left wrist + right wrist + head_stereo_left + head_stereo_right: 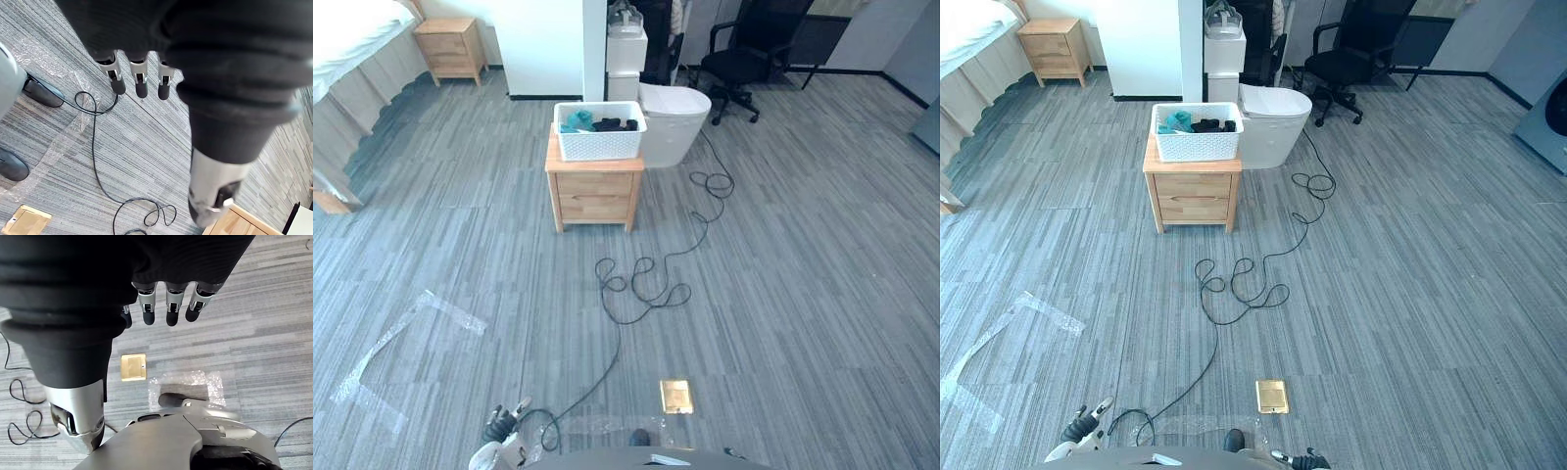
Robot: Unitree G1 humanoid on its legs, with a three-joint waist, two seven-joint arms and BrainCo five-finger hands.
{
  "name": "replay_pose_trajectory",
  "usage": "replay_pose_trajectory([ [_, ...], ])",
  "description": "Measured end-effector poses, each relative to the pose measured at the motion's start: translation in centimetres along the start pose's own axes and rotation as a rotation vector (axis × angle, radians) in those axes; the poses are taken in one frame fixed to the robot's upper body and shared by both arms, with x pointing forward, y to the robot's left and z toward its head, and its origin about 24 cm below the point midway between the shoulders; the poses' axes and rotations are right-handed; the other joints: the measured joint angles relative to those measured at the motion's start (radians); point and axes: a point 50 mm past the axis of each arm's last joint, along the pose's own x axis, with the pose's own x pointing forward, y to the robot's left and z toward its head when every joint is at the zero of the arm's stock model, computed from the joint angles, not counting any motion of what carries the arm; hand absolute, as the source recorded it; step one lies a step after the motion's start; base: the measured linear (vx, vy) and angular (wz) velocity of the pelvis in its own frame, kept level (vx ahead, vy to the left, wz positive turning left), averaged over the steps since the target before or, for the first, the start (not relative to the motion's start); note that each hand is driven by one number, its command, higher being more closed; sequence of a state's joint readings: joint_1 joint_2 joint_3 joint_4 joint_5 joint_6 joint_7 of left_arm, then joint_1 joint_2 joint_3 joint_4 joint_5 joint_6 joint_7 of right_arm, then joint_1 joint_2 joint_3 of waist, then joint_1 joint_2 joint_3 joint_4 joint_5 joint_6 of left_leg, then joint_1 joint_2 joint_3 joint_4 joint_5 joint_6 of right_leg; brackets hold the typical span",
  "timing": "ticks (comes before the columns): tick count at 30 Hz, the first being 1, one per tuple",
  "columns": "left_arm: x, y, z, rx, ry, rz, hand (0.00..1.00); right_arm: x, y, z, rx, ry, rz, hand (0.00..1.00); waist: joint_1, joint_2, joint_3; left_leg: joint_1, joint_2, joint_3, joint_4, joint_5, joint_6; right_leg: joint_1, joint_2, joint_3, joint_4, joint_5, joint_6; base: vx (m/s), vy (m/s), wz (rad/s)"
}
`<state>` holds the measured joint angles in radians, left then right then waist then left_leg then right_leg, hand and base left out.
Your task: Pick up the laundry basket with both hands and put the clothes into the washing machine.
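Observation:
A white laundry basket (599, 132) stands on a wooden bedside cabinet (594, 191) across the room, well out of reach of both hands. Teal and dark clothes (604, 123) lie inside it. My left hand (499, 426) hangs low at the bottom edge of the left eye view. In its wrist view the left hand's fingers (139, 81) are straight and hold nothing, with carpet beyond them. My right hand (1307, 458) barely shows at the bottom edge of the right eye view. The right hand's fingers (168, 308) also hang straight and empty above the floor.
A white rounded unit (674, 117) stands right behind the cabinet, with a black office chair (744, 54) further back. A bed (352, 49) and a second wooden cabinet (450, 47) are at far left. A brass floor plate (676, 396) and clear tape (401, 333) mark the carpet.

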<state>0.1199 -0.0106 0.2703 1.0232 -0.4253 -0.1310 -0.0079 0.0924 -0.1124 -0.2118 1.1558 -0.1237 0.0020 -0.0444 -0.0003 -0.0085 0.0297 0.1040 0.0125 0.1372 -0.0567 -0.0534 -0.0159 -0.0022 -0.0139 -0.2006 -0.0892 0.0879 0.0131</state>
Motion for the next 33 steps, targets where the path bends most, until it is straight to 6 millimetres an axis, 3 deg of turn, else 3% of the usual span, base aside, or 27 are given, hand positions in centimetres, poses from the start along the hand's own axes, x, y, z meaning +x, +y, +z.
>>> replay_pose_trajectory([
  [33,0.33,-0.01,0.67,0.053,-0.010,0.057,0.00,0.15,0.63,1.09,-0.052,-0.027,0.027,0.00,-0.001,-0.022,0.013,0.004,0.002,0.003,0.002,-0.002,-0.002,0.004,0.002,0.003,0.000,0.000,0.000,-0.01,0.002,0.00],
])
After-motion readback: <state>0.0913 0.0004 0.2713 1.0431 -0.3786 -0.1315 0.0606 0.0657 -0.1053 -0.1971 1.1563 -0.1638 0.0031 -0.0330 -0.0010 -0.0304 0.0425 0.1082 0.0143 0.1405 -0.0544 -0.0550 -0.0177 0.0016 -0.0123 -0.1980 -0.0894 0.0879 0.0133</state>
